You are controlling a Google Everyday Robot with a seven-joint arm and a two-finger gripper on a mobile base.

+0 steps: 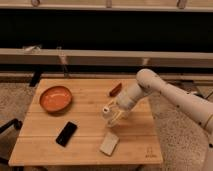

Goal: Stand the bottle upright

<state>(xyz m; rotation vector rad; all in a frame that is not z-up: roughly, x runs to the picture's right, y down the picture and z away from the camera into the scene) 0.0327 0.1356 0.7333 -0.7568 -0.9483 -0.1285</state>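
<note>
The small clear bottle (109, 116) with a white cap is above the middle right of the wooden table (85, 135). It is tilted, cap up and to the left. My gripper (116, 113) reaches in from the right on the white arm (150, 85) and is shut on the bottle, holding it well above the table surface. The gripper partly hides the bottle's body.
An orange bowl (55, 98) stands at the table's left. A black phone (66, 133) lies at the front left. A pale flat block (109, 143) lies in front of the bottle. A reddish-brown object (115, 89) lies at the back right. A railing runs behind the table.
</note>
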